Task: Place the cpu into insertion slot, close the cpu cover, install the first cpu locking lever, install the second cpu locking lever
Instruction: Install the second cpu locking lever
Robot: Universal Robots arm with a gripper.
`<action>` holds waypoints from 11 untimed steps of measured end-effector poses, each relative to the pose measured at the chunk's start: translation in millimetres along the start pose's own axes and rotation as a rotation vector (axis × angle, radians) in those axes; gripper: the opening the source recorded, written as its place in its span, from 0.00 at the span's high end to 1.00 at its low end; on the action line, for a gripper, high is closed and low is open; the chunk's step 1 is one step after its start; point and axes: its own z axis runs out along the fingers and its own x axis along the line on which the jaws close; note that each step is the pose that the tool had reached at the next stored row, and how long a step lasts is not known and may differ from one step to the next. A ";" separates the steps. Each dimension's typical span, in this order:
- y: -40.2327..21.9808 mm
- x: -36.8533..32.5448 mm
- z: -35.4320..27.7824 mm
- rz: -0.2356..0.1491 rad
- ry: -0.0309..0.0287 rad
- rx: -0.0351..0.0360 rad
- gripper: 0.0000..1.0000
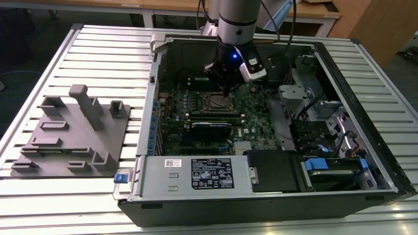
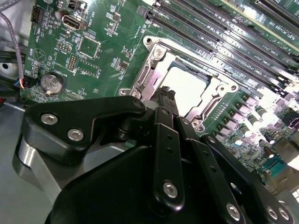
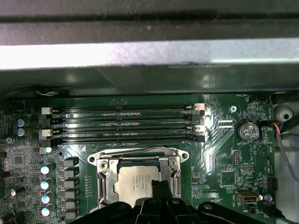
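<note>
A: Arm: grey cylindrical body, standing near-vertical over the open computer case, wrist pointing straight down toward the green circuit board, close to the case's far wall.

B: Gripper?

A: Black, matte, built of jointed links with silver screw heads. In both wrist views its fingers run together into one narrow tip with no gap visible between them and nothing seen held. The tip sits right at the far edge of the socket; whether it touches the metal cannot be told.

B: Item, cpu?

A: Flat square chip, silvery-grey top with faint print, lying in the insertion slot. In the second wrist view it glares nearly white.

B: Item, cpu cover?

A: Thin bright steel frame with a square window, lying down flat around the chip, screws at its corners.

B: Surroundings?

A: Long black card slots in parallel rows with white end clips, between the socket and the case's near wall. A round coin battery sits beside them. Outside the case, a grey moulded fixture block rests on the ribbed metal table toward the exterior view's left edge.
</note>
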 end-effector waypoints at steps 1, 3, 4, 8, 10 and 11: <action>0.0 0.0 0.0 0.000 0.0000 0.0000 0.90; 0.0 0.0 -0.2 0.000 -0.0001 -0.0001 0.90; 0.0 0.0 -0.6 0.000 -0.0001 0.0000 0.90; 0.0 -0.1 -3.3 0.000 0.0000 0.0001 0.90; 0.1 -0.1 -4.9 0.000 0.0000 0.0000 0.90; 0.1 -0.2 -5.7 0.000 0.0000 0.0000 0.90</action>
